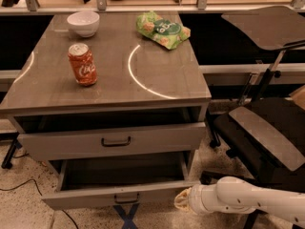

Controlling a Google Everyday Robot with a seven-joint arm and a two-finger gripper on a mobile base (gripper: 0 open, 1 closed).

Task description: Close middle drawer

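The middle drawer (119, 194) is pulled well out of the grey cabinet, below the top drawer (112, 142). It is a wide, deep, empty grey box with a low front and a small black bar handle (126, 198). My gripper (182, 202), at the end of the white arm (238, 199), is low at the right end of the drawer's front, touching it or very near it. The lowest drawer is out of view.
The top drawer stands slightly open. On the cabinet top are a red soda can (82, 64), a white bowl (83, 23) and a green snack bag (162, 28). A black office chair (267, 132) stands close on the right. Cables lie on the floor at the left.
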